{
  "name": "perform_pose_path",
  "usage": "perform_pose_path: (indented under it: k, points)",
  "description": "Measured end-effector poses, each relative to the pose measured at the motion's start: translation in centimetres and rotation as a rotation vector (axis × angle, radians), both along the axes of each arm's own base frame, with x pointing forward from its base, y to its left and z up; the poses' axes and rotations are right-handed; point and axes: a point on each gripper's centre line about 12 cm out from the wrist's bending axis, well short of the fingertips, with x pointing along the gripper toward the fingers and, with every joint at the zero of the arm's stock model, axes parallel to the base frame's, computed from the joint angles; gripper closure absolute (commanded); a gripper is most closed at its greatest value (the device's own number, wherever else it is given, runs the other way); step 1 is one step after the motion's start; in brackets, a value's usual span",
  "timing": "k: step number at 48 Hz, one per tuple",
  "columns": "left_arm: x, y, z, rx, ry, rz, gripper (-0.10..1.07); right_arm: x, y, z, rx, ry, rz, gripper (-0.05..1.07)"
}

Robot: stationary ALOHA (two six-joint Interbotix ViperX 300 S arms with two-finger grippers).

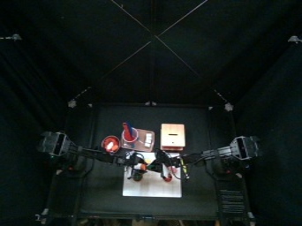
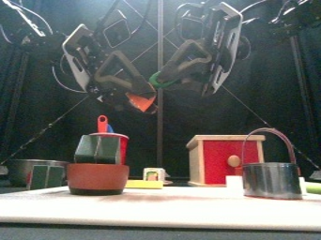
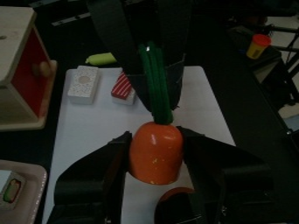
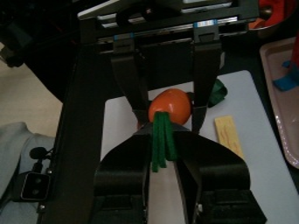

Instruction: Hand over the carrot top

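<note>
Mid-handover, both arms raised and meeting in the air above the white mat (image 1: 151,184) on the tabletop (image 2: 150,208). Left hand (image 3: 156,166) is pinching the carrot (image 3: 156,150) by its orange body, with the green top (image 3: 156,80) pointing away toward the other arm, so the stem end is presented as the free part to grab. Right hand (image 4: 163,157) has its jaws on either side of the green top; in the right wrist view the stem sits between them, and they look closed on it or very nearly, though contact isn't certain. Carrot is well above the mat, hanging between the two hands in the front view (image 2: 141,99). My read: the receiving grip is set or being set, and the left hand hasn't let go yet, so both sides hold for now to avoid a drop. Risk: the stem is thin and may flex or slip once the left hand opens. On the tabletop below, near the mat: red bowl (image 2: 97,177), red-and-wood box (image 2: 226,157), metal pot (image 2: 272,178), all untouched.
</note>
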Motion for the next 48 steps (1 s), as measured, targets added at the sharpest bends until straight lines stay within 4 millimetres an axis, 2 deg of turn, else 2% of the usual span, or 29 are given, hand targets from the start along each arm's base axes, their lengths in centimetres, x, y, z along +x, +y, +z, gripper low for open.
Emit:
perform_pose_path:
  k: [16, 26, 35, 48]
  points:
    - [-0.5, 1.1, -0.4, -0.006, 0.014, 0.034, 0.30, -0.6, 0.0, 0.5, -0.006, -0.012, 0.003, 0.20]
    - [-2.5, 2.2, -0.6, -0.032, 0.030, 0.086, 0.31, -2.4, -0.1, 1.2, -0.008, -0.029, 0.006, 0.14]
    - [-5.9, 3.6, -0.2, -0.099, 0.035, 0.181, 0.31, -4.0, -0.2, 0.8, 0.001, -0.017, 0.001, 0.14]
    - [-12.5, 6.2, 0.9, -0.197, 0.004, 0.346, 0.31, -4.9, -0.3, -0.2, 0.001, 0.010, -0.003, 0.14]
